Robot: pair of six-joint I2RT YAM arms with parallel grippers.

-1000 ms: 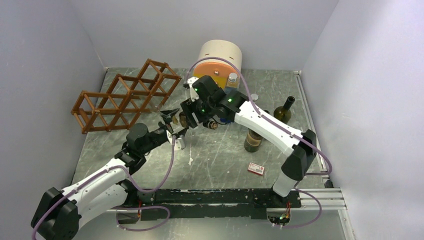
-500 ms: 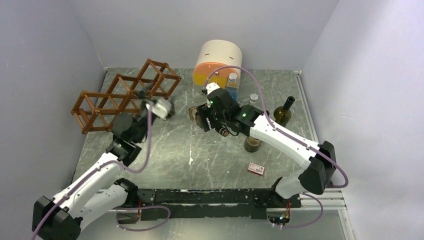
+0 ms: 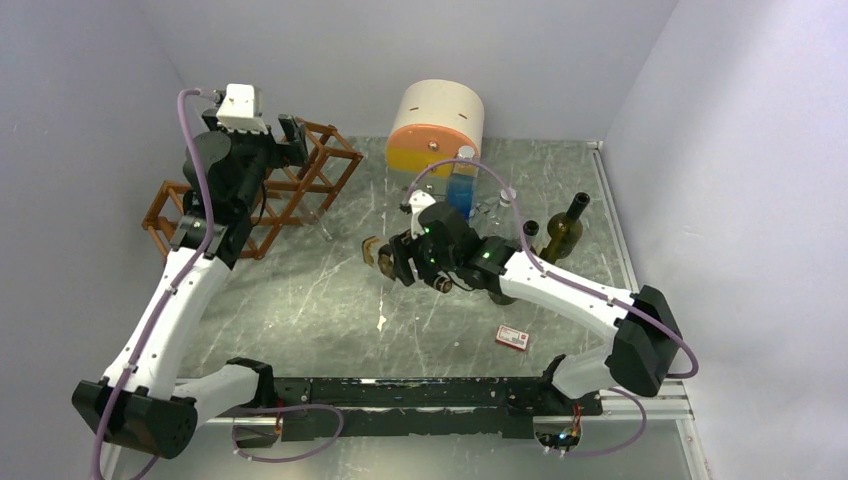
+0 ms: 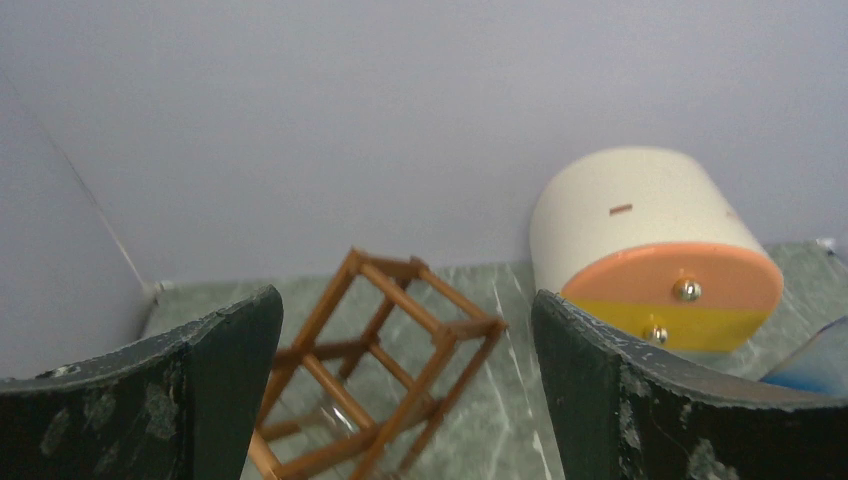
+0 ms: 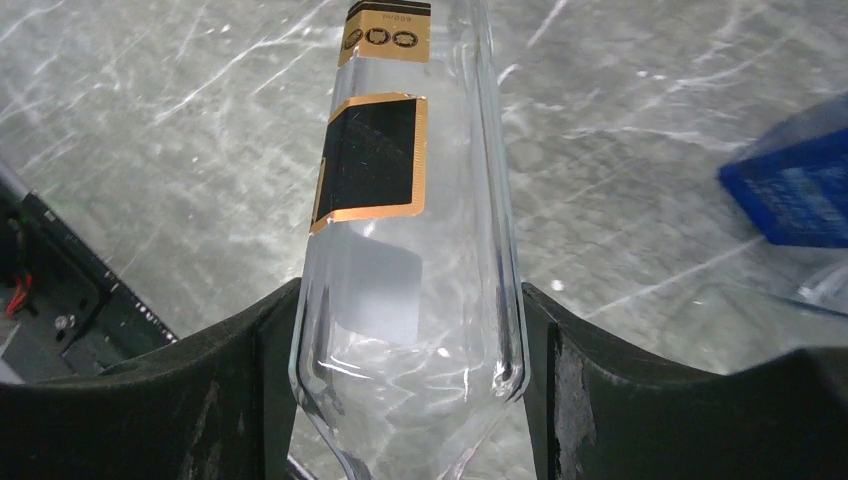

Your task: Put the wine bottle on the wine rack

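right gripper (image 5: 405, 335) at table centre grasps the clear wine bottle (image 5: 410, 230) by its body; left gripper (image 4: 405, 375), released and empty, at ten o'clock above the wine rack (image 4: 465, 326).

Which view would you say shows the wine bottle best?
Right wrist: the wine bottle fills it, clamped in the right gripper. From above that gripper mostly hides it; the left wrist view misses it.

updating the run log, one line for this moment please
right fingers: shut on wine bottle | left fingers: open, near wine rack | bottle not racked yet
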